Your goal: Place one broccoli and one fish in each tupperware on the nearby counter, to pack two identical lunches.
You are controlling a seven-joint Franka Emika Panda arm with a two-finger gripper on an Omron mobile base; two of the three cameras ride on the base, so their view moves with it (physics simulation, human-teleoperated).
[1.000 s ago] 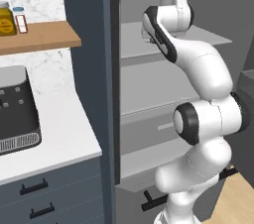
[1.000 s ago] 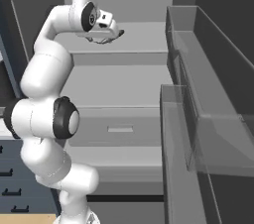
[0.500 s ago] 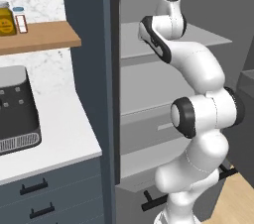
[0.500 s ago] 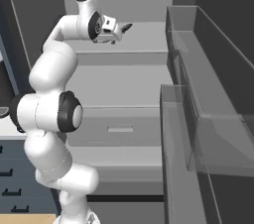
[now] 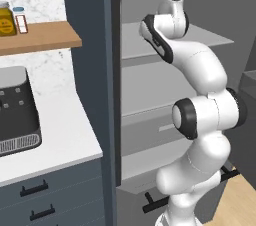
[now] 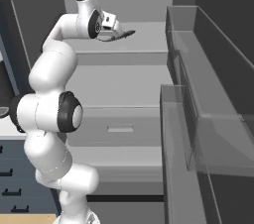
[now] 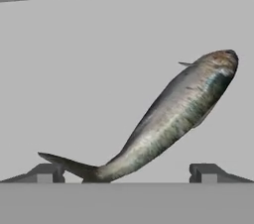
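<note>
Silvery-grey fish (image 7: 168, 119), long and slim with a darker back, lies on the pale grey fridge shelf (image 7: 74, 79) right ahead of our end effector (image 7: 126, 172). Its tail sits between the two dark fingertips (image 7: 47, 171), its head points up and away to the right in the hand view. Our jaws stand wide apart, holding nothing; whether the tail touches either tip we cannot tell.

From the right base view we have the end effector (image 6: 120, 33) reaching over the upper shelf (image 6: 144, 44) of the open grey fridge. From the left base view the plain white counter sits beside the fridge, carrying a dark toaster-like box (image 5: 15, 110); a wooden wall shelf (image 5: 40, 42) above it holds a yellow jar (image 5: 7, 20).

Progress, as we judge it: early. No fish is gripped yet and we cannot see any packed lunch. Left to do: close on this fish, carry it to a tupperware on the counter, then handle the remaining fish and broccoli.
</note>
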